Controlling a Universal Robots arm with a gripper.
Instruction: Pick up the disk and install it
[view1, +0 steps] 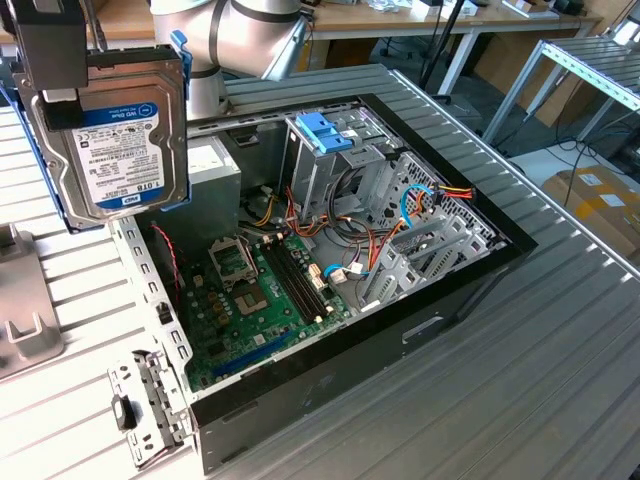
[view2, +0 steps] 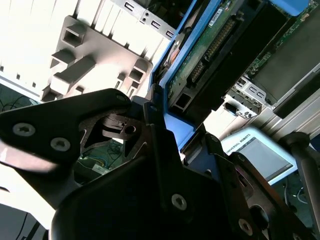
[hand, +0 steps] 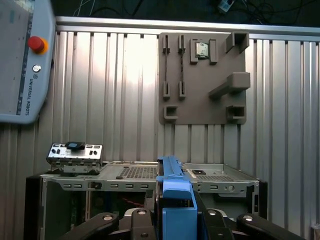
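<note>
Holding disk (view1: 125, 140) by 1 end w/ gripper (view1: 58, 100), upright, raised near case (view1: 430, 320). Prob. to clear walls; not yet installed.

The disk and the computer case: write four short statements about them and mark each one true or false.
1. The gripper is shut on the disk. True.
2. The disk sits inside the drive cage. False: it hangs in the gripper, apart from the cage, at the exterior view's left.
3. The computer case lies open with its motherboard showing. True.
4. The bracket atop the drive cage is red. False: it is blue.
</note>
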